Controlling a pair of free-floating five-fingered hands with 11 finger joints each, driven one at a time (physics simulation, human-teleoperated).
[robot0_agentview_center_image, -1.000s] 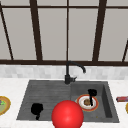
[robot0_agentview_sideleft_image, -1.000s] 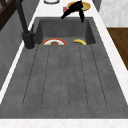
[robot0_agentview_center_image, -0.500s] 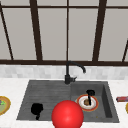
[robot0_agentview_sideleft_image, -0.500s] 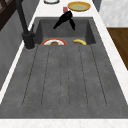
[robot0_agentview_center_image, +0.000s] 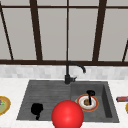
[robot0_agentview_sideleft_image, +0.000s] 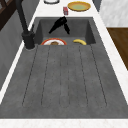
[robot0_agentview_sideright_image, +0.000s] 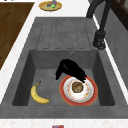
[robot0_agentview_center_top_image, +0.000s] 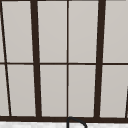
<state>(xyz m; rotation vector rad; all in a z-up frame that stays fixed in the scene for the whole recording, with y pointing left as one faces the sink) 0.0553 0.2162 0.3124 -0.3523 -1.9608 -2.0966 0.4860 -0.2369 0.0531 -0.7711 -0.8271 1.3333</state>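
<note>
The right robot hand (robot0_agentview_center_image: 90, 94) is hanging over the red-rimmed white plate (robot0_agentview_sideright_image: 92, 91) in the grey sink basin (robot0_agentview_sideright_image: 45, 62), fingers reaching down, relaxed.

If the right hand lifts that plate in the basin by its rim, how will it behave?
The plate looks rigid and probably breakable. It lies flat on the basin floor, so getting under its rim may be awkward. The brown food sits loose at its centre and could slide if tilted. The right hand hovers at its far edge.
</note>
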